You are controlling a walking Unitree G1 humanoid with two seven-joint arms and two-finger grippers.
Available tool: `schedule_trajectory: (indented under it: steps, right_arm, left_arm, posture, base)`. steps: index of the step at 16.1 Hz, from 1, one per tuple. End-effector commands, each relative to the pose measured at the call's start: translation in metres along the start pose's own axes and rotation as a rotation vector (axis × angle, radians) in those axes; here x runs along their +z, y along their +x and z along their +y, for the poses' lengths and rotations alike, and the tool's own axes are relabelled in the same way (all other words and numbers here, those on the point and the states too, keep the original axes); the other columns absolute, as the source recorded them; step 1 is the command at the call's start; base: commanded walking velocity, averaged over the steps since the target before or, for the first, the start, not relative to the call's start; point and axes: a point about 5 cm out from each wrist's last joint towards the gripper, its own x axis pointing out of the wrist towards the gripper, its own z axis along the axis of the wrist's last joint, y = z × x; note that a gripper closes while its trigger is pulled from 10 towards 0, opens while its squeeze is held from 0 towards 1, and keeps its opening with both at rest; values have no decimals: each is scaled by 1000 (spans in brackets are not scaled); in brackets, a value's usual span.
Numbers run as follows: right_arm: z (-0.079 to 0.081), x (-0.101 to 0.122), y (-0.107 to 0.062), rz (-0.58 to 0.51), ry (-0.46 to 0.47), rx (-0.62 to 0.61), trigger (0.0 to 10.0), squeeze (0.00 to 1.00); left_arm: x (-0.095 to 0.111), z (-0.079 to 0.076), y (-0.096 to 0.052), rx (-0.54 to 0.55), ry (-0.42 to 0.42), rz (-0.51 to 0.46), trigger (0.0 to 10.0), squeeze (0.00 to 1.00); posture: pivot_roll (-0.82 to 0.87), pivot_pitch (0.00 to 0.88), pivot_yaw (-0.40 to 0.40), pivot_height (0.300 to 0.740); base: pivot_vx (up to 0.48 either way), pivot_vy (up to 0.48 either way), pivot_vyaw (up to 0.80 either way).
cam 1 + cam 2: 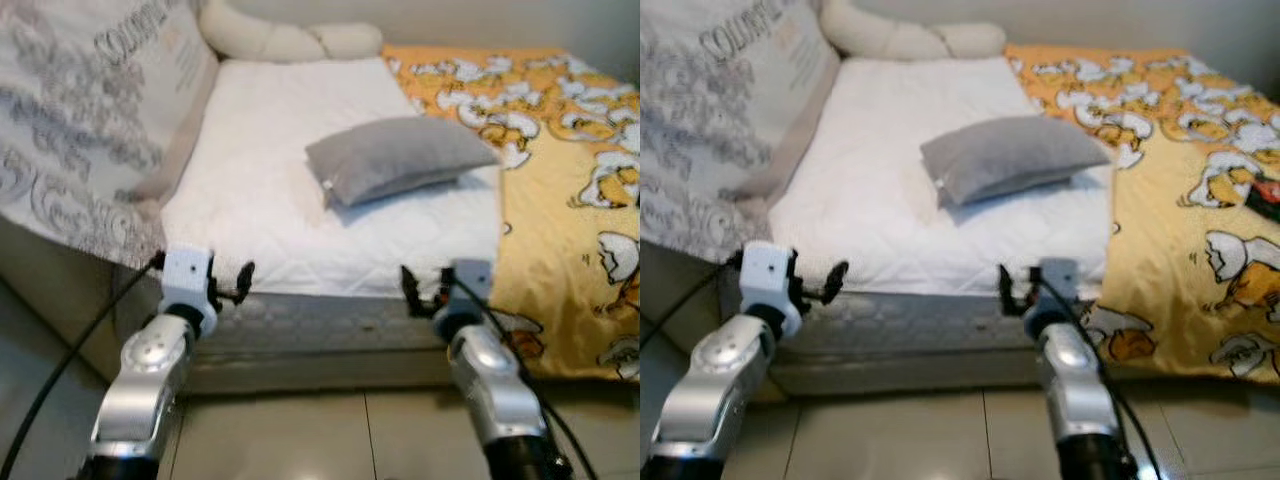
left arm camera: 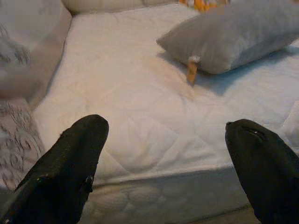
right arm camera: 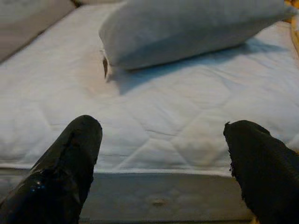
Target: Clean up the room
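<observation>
- The robot stands at the foot of a bed, both silver arms raised toward the near edge of the mattress [image 1: 270, 200].
- The mattress wears a white quilted cover, and its grey padded side faces the robot just above the tiled floor [image 1: 300, 440].
- A grey pillow [image 1: 400, 155] lies on the white cover near the middle of the bed, a little toward the robot's right, tilted at an angle. A small tag hangs from its near corner.
- A yellow blanket [image 1: 560, 180] with a cartoon duck print covers the right side of the bed and drapes over the near edge. The pillow's far end lies just beside its border.
- On the left, a pale patterned quilt [image 1: 80, 130] with grey print is bunched up against the mattress and hangs over the side.
- A cream-coloured roll cushion [image 1: 290, 38] lies across the head of the bed, by the wall.
- The left gripper [image 1: 243, 280] hovers just before the mattress edge, its two black fingers [image 2: 65, 168] spread wide with nothing between them.
- The right gripper [image 1: 415, 290] hovers at the same edge, close to where the yellow blanket hangs down; its fingers [image 3: 70, 163] are also spread wide and hold nothing.
- Both grippers are apart from the pillow, which lies further up the bed beyond them.
</observation>
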Motion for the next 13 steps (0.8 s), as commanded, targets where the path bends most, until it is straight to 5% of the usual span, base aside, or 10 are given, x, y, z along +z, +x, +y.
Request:
schedule_trajectory:
  steps: [1, 2, 3, 7, 13]
  right_arm:
    - [-7, 8, 1, -28, -10, -28, 10000, 800]
    - [-7, 8, 2, -27, -8, -31, 10000, 800]
    - [-9, 7, 2, -18, -12, -46, 10000, 0]
    - [-12, 7, 2, -15, -27, -67, 10000, 0]
    - [-13, 17, 6, -58, -101, -63, 10000, 0]
  left_arm:
    - [5, -2, 1, -8, -1, -24, 10000, 0]
    - [5, -2, 1, -8, 0, -25, 10000, 0]
    - [5, -2, 1, -8, 2, -27, 10000, 0]
    - [4, -1, 1, 2, 3, -26, 10000, 0]
    - [4, -1, 3, 18, 6, -25, 10000, 0]
  posture:
    - [0, 0, 2, 740]
    - [0, 0, 2, 740]
    - [0, 0, 2, 740]
    - [0, 0, 2, 740]
    - [-3, 0, 2, 740]
  base:
    - [337, 0, 0]
    - [337, 0, 0]
    - [345, 0, 0]
    - [343, 0, -780]
    - [346, 0, 0]
